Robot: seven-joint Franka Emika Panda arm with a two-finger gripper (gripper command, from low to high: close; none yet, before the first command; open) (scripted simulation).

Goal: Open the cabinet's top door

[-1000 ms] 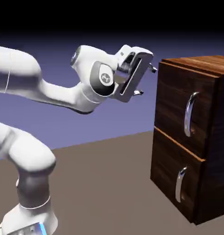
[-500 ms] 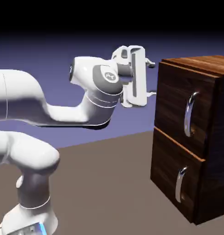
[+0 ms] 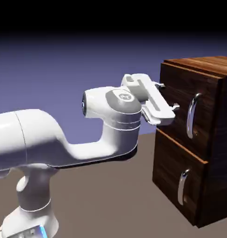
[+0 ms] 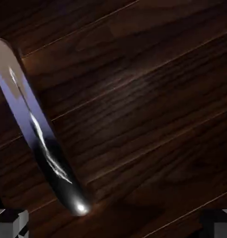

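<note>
Since my gripper [image 3: 168,96], fingers spread wide, sits off the top door [image 3: 176,104]'s handle [image 4: 38,132], I'd centre it before closing.

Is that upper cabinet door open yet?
Shut: the top door lies flush with the cabinet front, and the gripper isn't on its handle.

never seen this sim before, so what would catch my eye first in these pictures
The big white arm sweeps in from the exterior view's left, its gripper open and close against the top door of the dark wood-grain cabinet on the right. The door's curved silver handle is not yet grasped. In the hand view that handle runs as a bright diagonal bar across dark wood, left of centre.
</note>
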